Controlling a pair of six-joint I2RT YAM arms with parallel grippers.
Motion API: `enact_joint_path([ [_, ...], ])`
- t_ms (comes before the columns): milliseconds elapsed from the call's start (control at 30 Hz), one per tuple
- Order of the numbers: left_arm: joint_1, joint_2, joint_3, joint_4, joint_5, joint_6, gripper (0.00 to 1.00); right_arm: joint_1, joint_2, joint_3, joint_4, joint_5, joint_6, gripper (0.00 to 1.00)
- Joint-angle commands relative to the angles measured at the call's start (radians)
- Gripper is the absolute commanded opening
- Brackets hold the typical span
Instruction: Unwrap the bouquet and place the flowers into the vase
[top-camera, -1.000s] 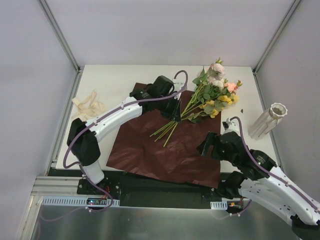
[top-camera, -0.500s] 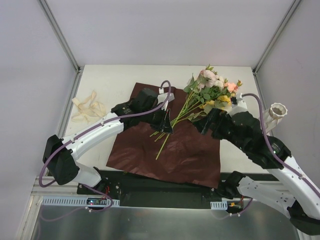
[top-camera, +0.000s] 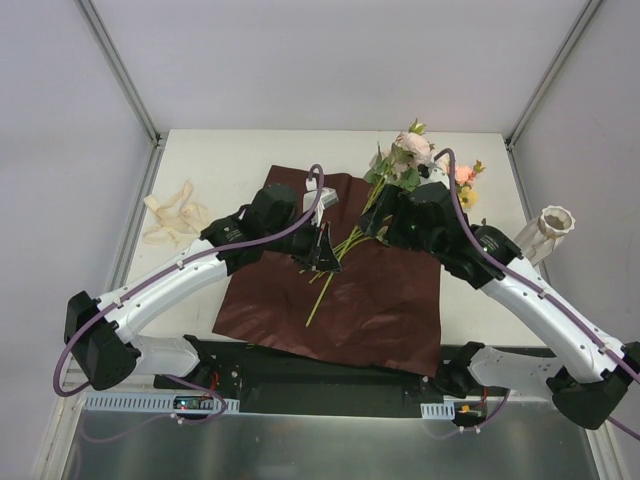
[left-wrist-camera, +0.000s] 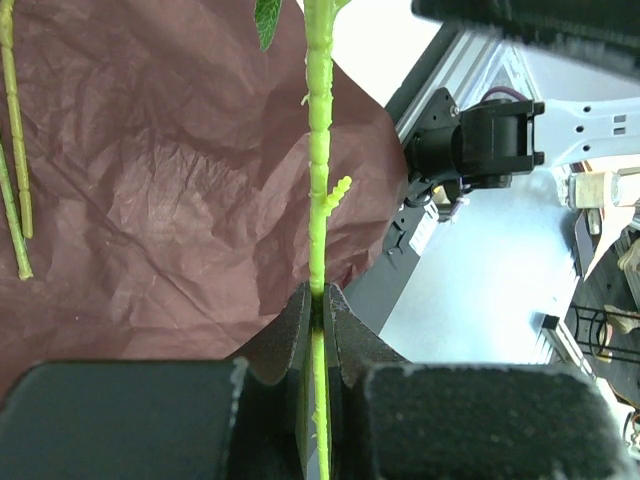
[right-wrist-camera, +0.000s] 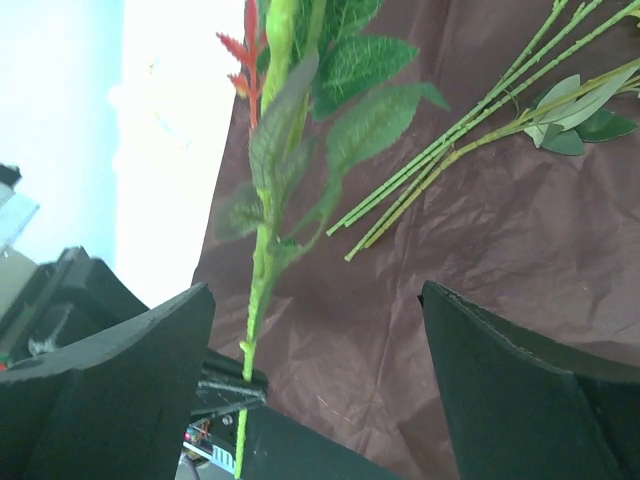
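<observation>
left gripper (left-wrist-camera: 318, 300) pinches one stem (left-wrist-camera: 318, 170) clear of the paper (left-wrist-camera: 150, 180), mid frame; my right gripper (right-wrist-camera: 318, 295) straddles it, spread and empty, likely for carrying it to the vase (top-camera: 548, 232), far right.

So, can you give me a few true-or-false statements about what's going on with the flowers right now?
1. The left gripper is shut on a single green stem. True.
2. The vase has flowers in it. False: it stands on the right side of the table with no flowers in it.
3. The maroon paper is wrapped round the flowers. False: it lies spread open, with loose stems on it.
4. The right gripper is open, with the stem passing between its fingers. True.
5. The cream ribbon lies on the paper. False: it lies on the table, left of the paper.
</observation>
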Motion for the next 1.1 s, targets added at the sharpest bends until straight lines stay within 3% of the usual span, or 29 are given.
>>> enact_joint_path([
  [0, -0.004, -0.042, -0.028, 0.032, 0.037, 0.02, 0.0, -0.014, 0.037, 0.018, 0.07, -0.018, 0.057, 0.86],
  [233, -0.002, -0.036, -0.049, 0.032, 0.044, 0.025, 0.0, -0.027, 0.079, -0.025, 0.115, -0.063, 0.083, 0.54],
  [467, -0.002, -0.037, -0.063, 0.032, 0.04, 0.016, 0.0, -0.041, 0.123, -0.045, 0.124, -0.127, 0.103, 0.45],
  [933, -0.002, 0.05, -0.027, 0.028, 0.087, -0.009, 0.0, -0.106, 0.042, -0.093, 0.119, -0.136, 0.055, 0.08],
  [1067, -0.002, 0.059, -0.011, 0.015, 0.093, -0.006, 0.34, -0.168, -0.016, -0.077, 0.069, -0.113, -0.024, 0.05],
])
